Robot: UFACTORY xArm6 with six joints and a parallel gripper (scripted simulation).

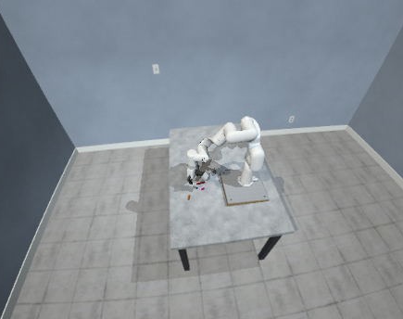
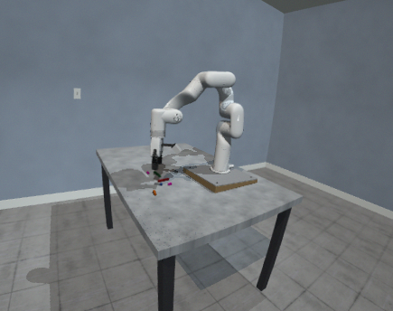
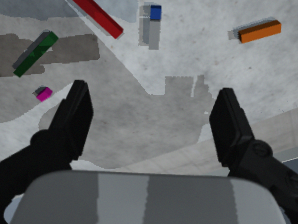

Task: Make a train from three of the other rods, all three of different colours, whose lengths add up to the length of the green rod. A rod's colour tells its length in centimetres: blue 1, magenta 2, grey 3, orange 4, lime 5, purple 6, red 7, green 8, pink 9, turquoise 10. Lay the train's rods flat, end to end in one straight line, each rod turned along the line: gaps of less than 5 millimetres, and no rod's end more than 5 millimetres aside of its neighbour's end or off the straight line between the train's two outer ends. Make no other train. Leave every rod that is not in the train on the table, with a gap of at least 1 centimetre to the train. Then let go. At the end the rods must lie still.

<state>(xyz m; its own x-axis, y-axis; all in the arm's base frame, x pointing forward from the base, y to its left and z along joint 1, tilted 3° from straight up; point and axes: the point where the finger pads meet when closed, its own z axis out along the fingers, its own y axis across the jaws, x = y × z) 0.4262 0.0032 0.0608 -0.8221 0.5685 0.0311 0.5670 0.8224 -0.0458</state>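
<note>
jaws: I read the gripper spread wide, empty.
risk: descending skewed nudges blue rod, just right of red rod.

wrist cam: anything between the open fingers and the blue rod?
Yes, the grey rod. In the wrist view the gripper stands open over bare table, and the stretch up to the blue rod holds the grey rod, tabletop and shadow.

We see the white arm reaching from its base plate across the grey table, its gripper low beside tiny red, magenta and orange rods.
</note>
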